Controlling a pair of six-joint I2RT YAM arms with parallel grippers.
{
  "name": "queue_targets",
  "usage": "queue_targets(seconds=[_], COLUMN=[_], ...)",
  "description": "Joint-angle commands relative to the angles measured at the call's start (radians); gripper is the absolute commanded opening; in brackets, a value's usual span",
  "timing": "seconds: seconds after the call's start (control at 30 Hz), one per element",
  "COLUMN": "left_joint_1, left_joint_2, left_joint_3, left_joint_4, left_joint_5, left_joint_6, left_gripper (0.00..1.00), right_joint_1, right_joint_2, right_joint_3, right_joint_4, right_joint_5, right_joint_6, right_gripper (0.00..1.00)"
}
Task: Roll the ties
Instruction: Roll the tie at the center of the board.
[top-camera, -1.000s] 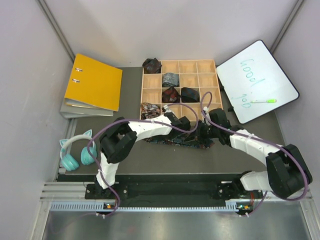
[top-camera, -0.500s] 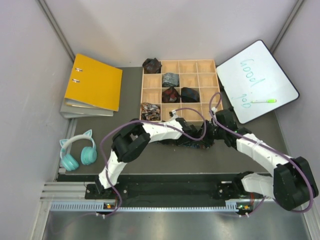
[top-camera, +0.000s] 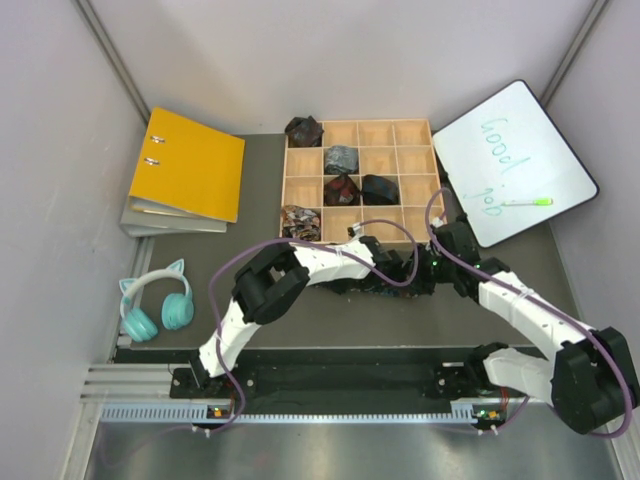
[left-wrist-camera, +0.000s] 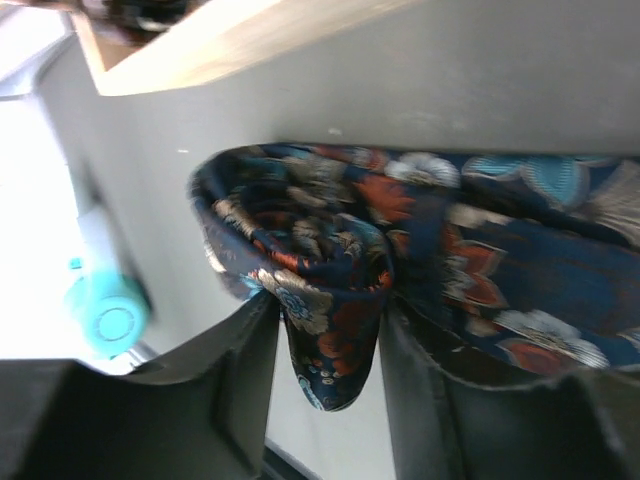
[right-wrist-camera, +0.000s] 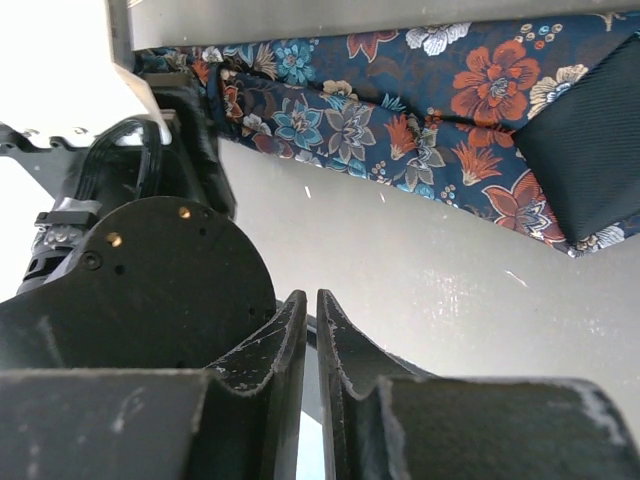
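Observation:
A dark navy tie (top-camera: 355, 284) with orange-red and light-blue flowers lies stretched on the grey table in front of the wooden tray. Its left end is coiled into a loose roll (left-wrist-camera: 300, 240). My left gripper (top-camera: 403, 268) sits at that roll. In the left wrist view its fingers (left-wrist-camera: 250, 350) stand apart, a fold of the roll hangs between them, and light shows on both sides lower down. My right gripper (right-wrist-camera: 310, 300) is shut on nothing, just short of the tie (right-wrist-camera: 400, 110) and beside the left wrist (right-wrist-camera: 150, 270). From above, the right gripper (top-camera: 432, 268) is to the right of the roll.
The wooden compartment tray (top-camera: 412, 135) holds several small rolled bundles, among them maroon (top-camera: 341, 188), grey-blue (top-camera: 341, 158) and black (top-camera: 379, 188). A whiteboard (top-camera: 515, 160) with a green marker (top-camera: 527, 202) lies at the right. A yellow binder (top-camera: 188, 163) and teal headphones (top-camera: 155, 305) lie at the left.
Both grippers have shifted right along the tie, and the right arm has drawn back toward the whiteboard. The left fingers have spread wider around the roll.

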Motion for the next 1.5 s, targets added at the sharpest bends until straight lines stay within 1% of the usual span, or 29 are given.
queue_targets(seconds=[0.0, 0.17, 0.3, 0.4, 0.5, 0.53, 0.77, 0.83, 0.97, 1.0, 1.07, 1.1, 1.13, 1.2, 1.23, 1.27, 1.37, 1.47], left_joint_1=[-0.014, -0.002, 0.026, 0.049, 0.079, 0.102, 0.217, 0.263, 0.345, 0.386, 0.430, 0.472, 0.490, 0.533, 0.543, 0.553, 0.587, 0.619], left_joint_2=[-0.019, -0.060, -0.101, -0.150, -0.209, -0.226, -0.417, -0.480, -0.575, -0.594, -0.644, -0.664, -0.699, -0.730, -0.755, -0.766, -0.787, -0.804], left_joint_3=[-0.006, 0.009, 0.011, 0.005, -0.021, -0.049, -0.170, -0.208, -0.284, -0.305, -0.376, -0.400, -0.447, -0.486, -0.517, -0.528, -0.560, -0.589], left_joint_4=[0.130, 0.170, 0.210, 0.233, 0.259, 0.290, 0.391, 0.403, 0.429, 0.440, 0.465, 0.494, 0.511, 0.547, 0.555, 0.560, 0.569, 0.589], left_joint_5=[0.119, 0.166, 0.261, 0.306, 0.381, 0.440, 0.617, 0.635, 0.649, 0.669, 0.704, 0.749, 0.769, 0.804, 0.845, 0.855, 0.878, 0.918], left_joint_6=[0.058, 0.093, 0.136, 0.158, 0.179, 0.185, 0.204, 0.208, 0.231, 0.243, 0.256, 0.265, 0.268, 0.279, 0.282, 0.288, 0.296, 0.302], left_gripper=[0.53, 0.61, 0.65, 0.69, 0.73, 0.73, 0.75, 0.75, 0.75, 0.75, 0.75, 0.75, 0.75, 0.75, 0.75, 0.75, 0.75, 0.74], right_joint_1=[0.007, 0.010, 0.008, 0.008, 0.008, 0.008, 0.012, 0.024, 0.100, 0.132, 0.165, 0.189, 0.199, 0.222, 0.228, 0.234, 0.248, 0.254], right_joint_2=[-0.042, -0.041, -0.039, -0.036, -0.035, -0.035, -0.006, 0.034, 0.128, 0.146, 0.209, 0.234, 0.278, 0.329, 0.352, 0.407, 0.503, 0.560], right_joint_3=[0.051, 0.065, 0.083, 0.098, 0.109, 0.114, 0.135, 0.150, 0.210, 0.226, 0.267, 0.293, 0.305, 0.342, 0.351, 0.362, 0.405, 0.440], right_joint_4=[0.073, 0.068, 0.055, 0.047, 0.042, 0.042, 0.053, 0.059, 0.085, 0.094, 0.130, 0.140, 0.154, 0.196, 0.212, 0.228, 0.268, 0.279], right_joint_5=[-0.068, -0.067, -0.062, -0.060, -0.056, -0.054, -0.053, -0.053, -0.039, -0.034, -0.027, -0.025, -0.025, -0.033, -0.045, -0.051, -0.073, -0.071], right_joint_6=[-0.004, 0.002, 0.002, 0.001, 0.002, 0.001, 0.013, 0.011, 0.014, 0.019, 0.025, 0.036, 0.041, 0.056, 0.060, 0.065, 0.077, 0.077], right_gripper=[0.11, 0.11, 0.12, 0.12, 0.12, 0.12, 0.13, 0.15, 0.20, 0.24, 0.28, 0.31, 0.32, 0.36, 0.37, 0.38, 0.38, 0.39])
